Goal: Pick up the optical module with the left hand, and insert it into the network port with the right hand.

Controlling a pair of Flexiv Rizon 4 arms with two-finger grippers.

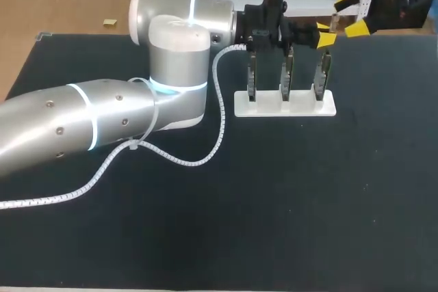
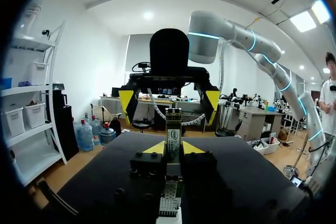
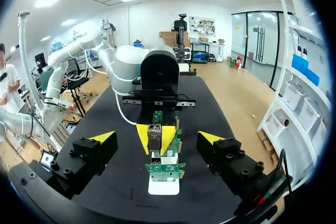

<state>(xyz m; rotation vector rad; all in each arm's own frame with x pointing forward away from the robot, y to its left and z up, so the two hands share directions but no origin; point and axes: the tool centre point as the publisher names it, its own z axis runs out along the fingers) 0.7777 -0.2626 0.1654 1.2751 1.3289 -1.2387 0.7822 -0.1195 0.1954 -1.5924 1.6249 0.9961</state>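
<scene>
My left gripper [image 1: 323,36] is shut on the optical module [image 1: 333,22], a small metal block held above the right end of the white stand [image 1: 284,104]. In the left wrist view the module [image 2: 172,132] sticks out past my left gripper's [image 2: 173,148] yellow tips, over a green port board [image 2: 170,192]. My right gripper [image 1: 350,14] faces it from the far right, wide open. In the right wrist view the module [image 3: 154,132] lies ahead of my right gripper [image 3: 157,138], centred between its fingers [image 3: 212,138] with wide gaps, above the port board [image 3: 165,167].
The white stand carries three upright port boards [image 1: 285,73] in a row near the table's far edge. My left arm [image 1: 102,117] and its coiled cable [image 1: 205,158] cover the left half of the black table [image 1: 308,203].
</scene>
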